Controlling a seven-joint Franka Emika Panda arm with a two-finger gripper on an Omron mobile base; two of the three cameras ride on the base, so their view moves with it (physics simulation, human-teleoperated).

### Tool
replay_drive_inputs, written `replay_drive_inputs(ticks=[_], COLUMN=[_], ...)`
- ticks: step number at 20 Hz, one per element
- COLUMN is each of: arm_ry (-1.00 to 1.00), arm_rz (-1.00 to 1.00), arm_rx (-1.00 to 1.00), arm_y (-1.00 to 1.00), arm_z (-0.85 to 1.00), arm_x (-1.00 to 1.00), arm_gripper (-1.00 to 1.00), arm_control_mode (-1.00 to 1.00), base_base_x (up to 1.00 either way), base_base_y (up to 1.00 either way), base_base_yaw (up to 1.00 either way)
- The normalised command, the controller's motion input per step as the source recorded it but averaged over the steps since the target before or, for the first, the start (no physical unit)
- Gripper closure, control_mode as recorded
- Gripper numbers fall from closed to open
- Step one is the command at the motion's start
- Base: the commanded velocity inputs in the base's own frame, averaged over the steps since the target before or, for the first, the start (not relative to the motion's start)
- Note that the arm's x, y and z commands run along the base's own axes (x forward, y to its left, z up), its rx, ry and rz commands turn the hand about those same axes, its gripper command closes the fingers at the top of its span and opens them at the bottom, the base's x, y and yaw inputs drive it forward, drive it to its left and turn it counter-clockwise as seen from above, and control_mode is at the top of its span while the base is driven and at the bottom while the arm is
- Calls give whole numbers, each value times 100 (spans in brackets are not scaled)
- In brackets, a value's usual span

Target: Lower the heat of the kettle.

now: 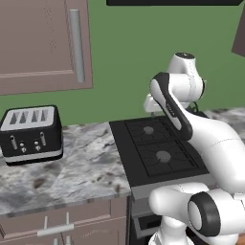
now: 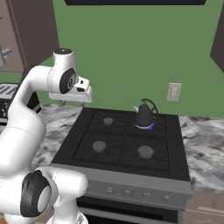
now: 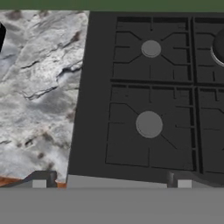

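The small dark kettle [image 2: 144, 115] stands upright on the back right burner of the black stove [image 2: 122, 140], with a bluish ring at its base. A sliver of the kettle [image 3: 219, 47] reaches the right edge of the hand view. My gripper [image 2: 73, 103] hangs above the stove's left side, well left of the kettle and apart from it. In the hand view the gripper [image 3: 111, 181] looks down on the two left burners, its fingertips [image 3: 39, 180] wide apart and open with nothing between them. A row of knobs [image 2: 127, 192] runs along the stove's front panel.
A black-and-silver four-slot toaster [image 1: 32, 134] sits on the marble counter [image 1: 81, 167] left of the stove. Brown wall cabinets [image 1: 43, 43] hang above it. A wall outlet [image 2: 173, 92] is behind the kettle. Marble counter [image 2: 205, 153] continues right of the stove.
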Motion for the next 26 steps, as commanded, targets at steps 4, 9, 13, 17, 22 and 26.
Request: replay_drive_inputs(ticks=[4, 9, 13, 17, 22, 26], arm_ry=[-4, -10, -10, -14, -11, -6], arm_rz=[4, 1, 0, -1, 0, -1], arm_rx=[0, 7, 20, 25, 29, 31], arm_y=[-5, -47, -69, -72, -72, -68], arm_z=[0, -20, -48, -60, -66, -67], arm_x=[4, -20, -57, -72, -74, -69], arm_gripper=[-100, -100, -100, -100, -100, -100], arm_control_mode=[-100, -100, -100, -100, -100, -100], base_base_x=[3, 0, 0, 0, 0, 0], base_base_y=[0, 0, 0, 0, 0, 0], base_base_yaw=[1, 0, 0, 0, 0, 0])
